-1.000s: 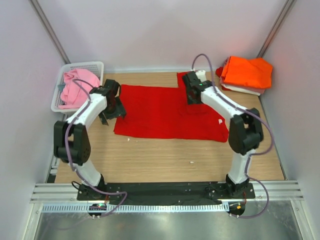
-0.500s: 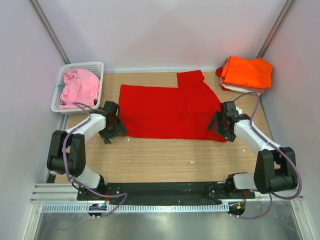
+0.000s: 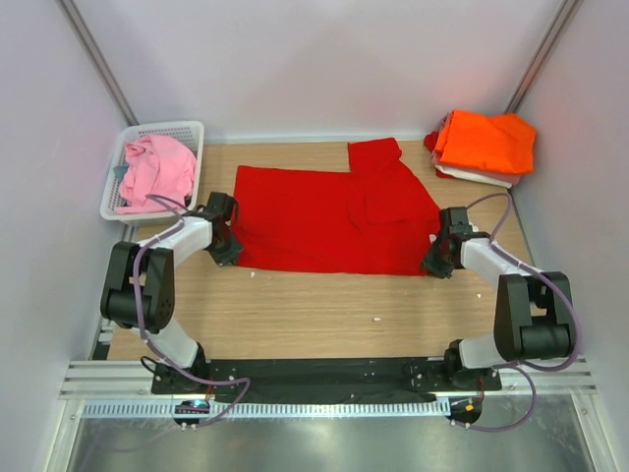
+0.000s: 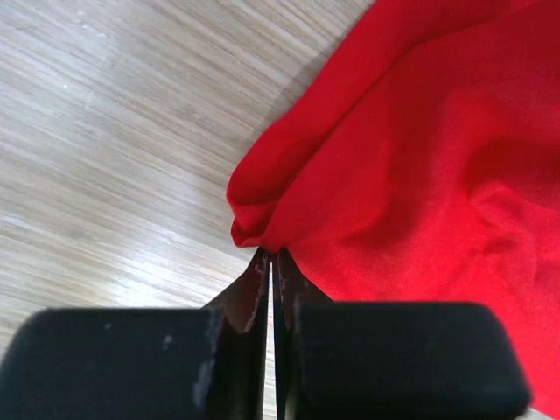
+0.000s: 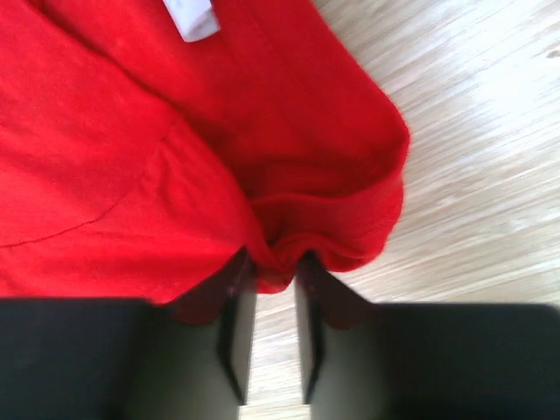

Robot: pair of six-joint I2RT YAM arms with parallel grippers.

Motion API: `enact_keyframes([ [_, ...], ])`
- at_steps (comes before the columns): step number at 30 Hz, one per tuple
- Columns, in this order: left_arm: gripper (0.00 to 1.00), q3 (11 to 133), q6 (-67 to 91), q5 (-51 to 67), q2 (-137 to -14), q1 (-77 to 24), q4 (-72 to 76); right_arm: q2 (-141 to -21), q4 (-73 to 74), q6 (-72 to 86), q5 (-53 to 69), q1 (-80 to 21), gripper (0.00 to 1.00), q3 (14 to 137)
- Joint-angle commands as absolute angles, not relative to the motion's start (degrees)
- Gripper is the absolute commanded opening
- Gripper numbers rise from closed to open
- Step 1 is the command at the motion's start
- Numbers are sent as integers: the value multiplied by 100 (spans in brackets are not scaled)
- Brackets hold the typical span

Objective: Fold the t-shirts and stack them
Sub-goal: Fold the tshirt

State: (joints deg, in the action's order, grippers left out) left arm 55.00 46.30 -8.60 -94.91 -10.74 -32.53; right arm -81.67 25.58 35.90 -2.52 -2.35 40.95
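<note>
Red tee: lies spread on the wooden table between the two arms. Its right part is doubled over in a second layer that reaches toward the back edge.
Left gripper: low at the tee's near left corner. The fingers are pressed almost together, with a bunched fold of red cloth pinched at their tips.
Right gripper: low at the tee's near right corner. The fingers are clamped on a rolled bit of hem, and the cloth fills the narrow gap between them.
Tag: small white label on the red cloth, just beyond the right fingers. Any print on it is too blurred to read.
Orange tee: folded, on top of a pile in the far right corner.
White tee: only its edge shows, beneath the orange one.
Pink tee: crumpled in the basket.
Basket: white mesh, at the table's far left corner.
</note>
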Motion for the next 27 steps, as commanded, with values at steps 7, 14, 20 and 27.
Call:
enact_keyframes([
  [7, 0, 5256, 4843, -1222, -8317, -940, -4032, -7446, 2654, 3647, -694, 150, 1, 3762],
  [14, 0, 4720, 5044, -1195, -7428, -941, -4517, -6804, 3111, 3840, -747, 158, 1, 3603],
  [20, 50, 4430, 5080, -345, -6874, -940, -4992, -6408, 3418, 3805, -422, 149, 62, 3682],
  [27, 77, 6150, 3597, 132, -6152, -940, -6107, -6063, 3226, 3314, -1098, -710, 65, 4648],
])
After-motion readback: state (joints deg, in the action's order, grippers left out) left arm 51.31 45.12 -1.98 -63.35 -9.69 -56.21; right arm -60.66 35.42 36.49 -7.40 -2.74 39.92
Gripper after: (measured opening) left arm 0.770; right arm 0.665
